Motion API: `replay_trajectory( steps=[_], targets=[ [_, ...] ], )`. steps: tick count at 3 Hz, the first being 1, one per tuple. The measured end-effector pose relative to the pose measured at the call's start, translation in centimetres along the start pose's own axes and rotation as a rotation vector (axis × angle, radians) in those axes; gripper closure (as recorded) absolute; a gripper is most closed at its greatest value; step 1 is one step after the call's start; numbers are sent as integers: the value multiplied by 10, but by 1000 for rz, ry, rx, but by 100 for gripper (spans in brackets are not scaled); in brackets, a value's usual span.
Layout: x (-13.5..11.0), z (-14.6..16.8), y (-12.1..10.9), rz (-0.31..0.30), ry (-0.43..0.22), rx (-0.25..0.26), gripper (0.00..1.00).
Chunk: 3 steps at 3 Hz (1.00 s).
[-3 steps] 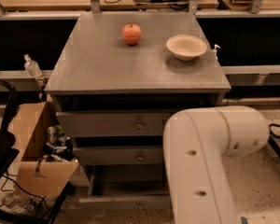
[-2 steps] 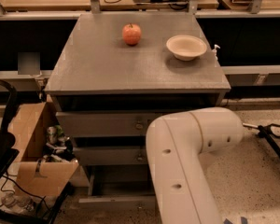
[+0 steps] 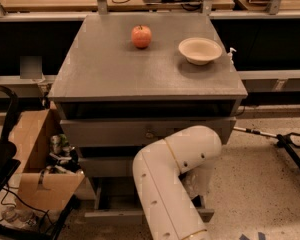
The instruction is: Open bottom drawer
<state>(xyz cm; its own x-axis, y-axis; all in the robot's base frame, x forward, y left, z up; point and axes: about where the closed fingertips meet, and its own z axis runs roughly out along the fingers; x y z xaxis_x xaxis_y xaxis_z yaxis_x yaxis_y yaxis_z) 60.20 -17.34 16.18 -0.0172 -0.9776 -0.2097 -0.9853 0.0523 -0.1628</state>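
Change: the white arm point(image 3: 162, 199) has swung left across the cabinet point(image 3: 115, 79) front since a second ago; its elbow, then off to the right, now covers the middle of the lower drawers; apple point(image 3: 141, 36) and bowl point(image 3: 200, 50) lie where they were

Bottom drawer: the bottom drawer point(image 3: 110, 215) is lowest in the grey cabinet; its front strip stands forward of the two above, with a dark gap behind it; it looks no further out than before; its knob is hidden by the arm

Edges: the cabinet top overhangs the top drawer point(image 3: 105, 132), with a dark slot between them; the apple sits toward the back, well in from every edge; the bowl sits about midway from front to back, close to the right edge

Open room: speckled floor point(image 3: 260, 189) runs rightward from the cabinet to a black stand point(image 3: 286, 141); on the left a cardboard box point(image 3: 32, 134) of clutter stands just beside the cabinet's side

Arm pose: the thick link rises from the lower edge of the view and bends at the elbow before the middle drawer point(image 3: 102, 166); a paler part drops from there toward the bottom drawer's right half

Gripper: the gripper point(image 3: 196, 184) hangs below the elbow, near the bottom drawer's front, mostly hidden; whether it is apart or together cannot be told
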Motion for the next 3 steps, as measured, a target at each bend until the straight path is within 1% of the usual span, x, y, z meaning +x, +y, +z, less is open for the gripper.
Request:
replay_trajectory(
  steps=[1,2,3],
  targets=[
    [-1,18,-15,28,-41,-1,100],
    [-1,18,-15,28,-41,-1,100],
    [-2,16,10,40,-11,-43,100]
  ],
)
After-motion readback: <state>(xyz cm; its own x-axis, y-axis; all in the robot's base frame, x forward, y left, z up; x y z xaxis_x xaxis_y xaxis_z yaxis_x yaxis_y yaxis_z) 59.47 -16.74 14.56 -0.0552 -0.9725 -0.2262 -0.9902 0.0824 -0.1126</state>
